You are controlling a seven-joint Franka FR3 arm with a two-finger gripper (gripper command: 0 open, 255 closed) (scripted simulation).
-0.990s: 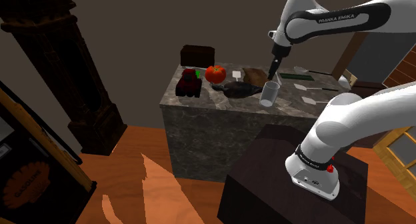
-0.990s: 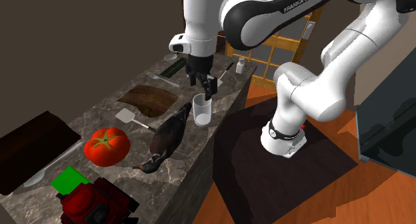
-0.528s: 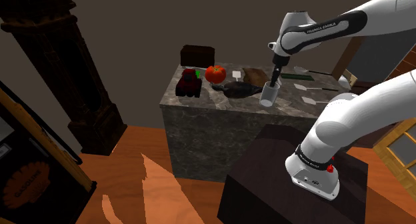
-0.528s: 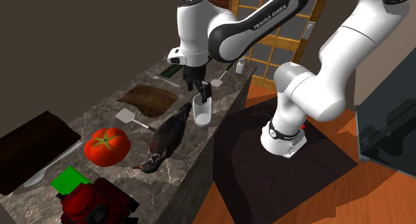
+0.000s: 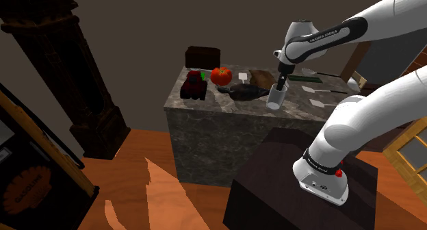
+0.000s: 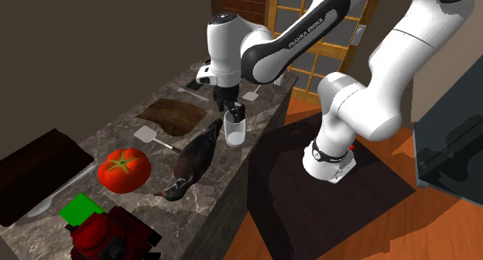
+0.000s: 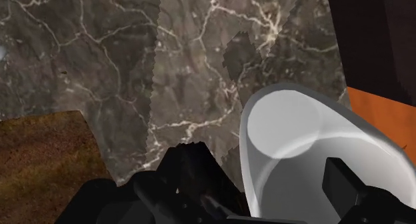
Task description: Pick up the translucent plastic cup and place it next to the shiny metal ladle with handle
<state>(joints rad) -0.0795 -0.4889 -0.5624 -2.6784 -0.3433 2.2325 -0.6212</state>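
Cup [image 6: 234,131]: translucent, upright on the marble counter [image 5: 205,122], near the edge that faces the stand, just beside a dark bird-shaped figure [image 6: 197,158].
End effector [image 6: 234,111]: low at the cup's rim, fingers apart; one is outside the wall, the other shows through it. Contact cannot be told.
Tomato [image 6: 124,167]: farther along the counter.

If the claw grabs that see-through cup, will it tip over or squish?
The cup looks thin-walled and empty, so it is probably light and may flex if squeezed. It stands upright, taller than wide, near the counter edge, so a sideways nudge from the claw could tip it. Its smooth wall may be slippery.
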